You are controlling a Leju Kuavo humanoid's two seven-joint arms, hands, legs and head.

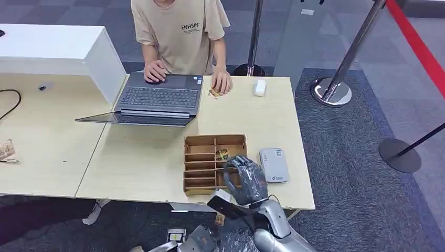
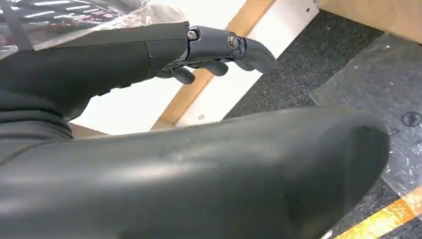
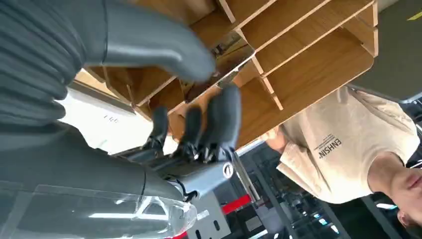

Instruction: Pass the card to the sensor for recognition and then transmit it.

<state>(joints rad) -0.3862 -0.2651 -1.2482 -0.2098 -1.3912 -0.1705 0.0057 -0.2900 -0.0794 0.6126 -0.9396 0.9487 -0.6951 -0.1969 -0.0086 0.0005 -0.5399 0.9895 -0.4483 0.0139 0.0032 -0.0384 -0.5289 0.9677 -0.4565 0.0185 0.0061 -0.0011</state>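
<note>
1. Right hand hovers over the wooden divider tray near the desk's front edge, toward the front right corner. Fingers are spread and curled down with the thumb opposite, nothing pinched. My read: it's lining up to pick a card.
2. Card looks to sit in a right-side compartment of the tray, just beyond the fingertips. It's small and partly hidden, so I can't confirm exactly which slot or what's printed on it.
3. Grey sensor lies flat just beside the tray's right wall, close to the desk's right edge. Probably placed there so the card only needs a short sideways move. It has a label on top, too small to read.
4. Left hand hangs low beside the desk's underside, fingers open and nearly straight, holding nothing. Idle, likely just kept out of the way.
5. Person stands at the far edge with one hand on an open laptop and the other on the desk, well placed to receive the card afterward. Shirt reads "ENHSIN".
6. Small white box sits near the far right corner.
</note>
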